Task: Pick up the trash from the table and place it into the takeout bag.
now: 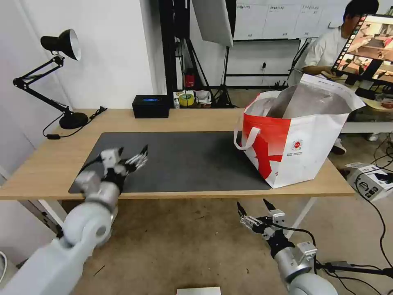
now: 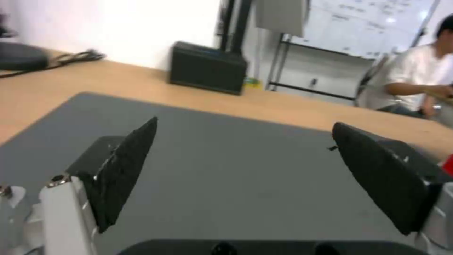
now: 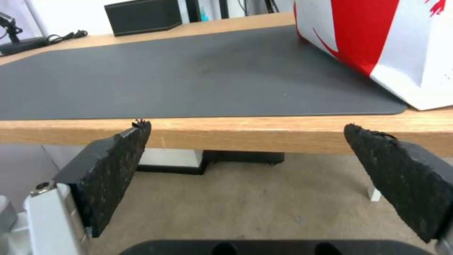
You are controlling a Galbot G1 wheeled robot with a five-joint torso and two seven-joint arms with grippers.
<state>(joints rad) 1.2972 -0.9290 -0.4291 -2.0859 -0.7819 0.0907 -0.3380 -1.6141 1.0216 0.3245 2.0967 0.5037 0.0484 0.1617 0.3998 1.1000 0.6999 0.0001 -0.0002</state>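
Lab: whiteboard (image 1: pixel 282 18), light stands

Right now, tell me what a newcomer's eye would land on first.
The large red and white takeout bag with silver foil lining stands open on the right end of the long light-wood table. The open left gripper hovers over the dark grey rectangular mat; the open right gripper waits below the table's front edge.

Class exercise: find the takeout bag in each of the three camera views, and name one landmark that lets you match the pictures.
Head view: bag stands on the table's right end.
Left wrist view: a red sliver at the edge, probably the bag.
Right wrist view: its red-and-white lower wall.
Shared landmark: the black box.
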